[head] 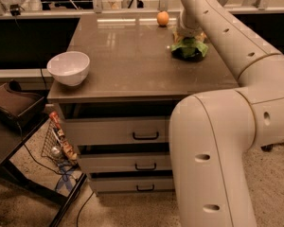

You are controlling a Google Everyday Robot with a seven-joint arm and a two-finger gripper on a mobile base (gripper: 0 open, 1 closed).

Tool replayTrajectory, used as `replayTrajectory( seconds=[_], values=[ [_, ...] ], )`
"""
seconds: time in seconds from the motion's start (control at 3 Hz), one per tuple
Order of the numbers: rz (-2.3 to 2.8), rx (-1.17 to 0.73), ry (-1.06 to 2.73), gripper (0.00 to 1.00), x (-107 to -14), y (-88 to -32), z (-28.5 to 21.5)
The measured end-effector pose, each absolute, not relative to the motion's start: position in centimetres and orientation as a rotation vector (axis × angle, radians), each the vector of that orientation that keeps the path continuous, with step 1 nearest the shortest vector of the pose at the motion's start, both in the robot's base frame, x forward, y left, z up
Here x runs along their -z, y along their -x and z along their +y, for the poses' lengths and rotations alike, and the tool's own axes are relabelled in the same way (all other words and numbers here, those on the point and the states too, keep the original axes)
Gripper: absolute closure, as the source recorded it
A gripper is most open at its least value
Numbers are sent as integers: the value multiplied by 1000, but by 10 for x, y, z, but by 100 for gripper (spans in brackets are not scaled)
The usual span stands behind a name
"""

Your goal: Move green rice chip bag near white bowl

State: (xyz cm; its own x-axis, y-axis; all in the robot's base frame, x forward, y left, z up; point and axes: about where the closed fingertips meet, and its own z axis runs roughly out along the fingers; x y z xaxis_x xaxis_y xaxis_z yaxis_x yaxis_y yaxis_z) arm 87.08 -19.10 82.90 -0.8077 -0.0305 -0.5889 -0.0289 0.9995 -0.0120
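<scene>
The green rice chip bag [189,50] is seen crumpled at the far right of the grey surface [128,60], close to its right edge. The claw [189,37] is lowered straight onto the bag's top, largely masked by the white arm; whether the bag is gripped cannot be told. A small orange ball [163,18] is spotted just behind and left of the bag, apart from it. The white bowl [68,68] is found upright at the near left corner, well apart from the bag. Three drawers [132,131] are stacked beneath, and a wire basket [57,143] is placed on the floor at left.
</scene>
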Motion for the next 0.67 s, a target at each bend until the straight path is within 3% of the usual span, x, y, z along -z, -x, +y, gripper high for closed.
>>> replayTrajectory(
  seconds=[0.67],
  values=[
    [2511,3,41,100,-830,-871,-191]
  ],
)
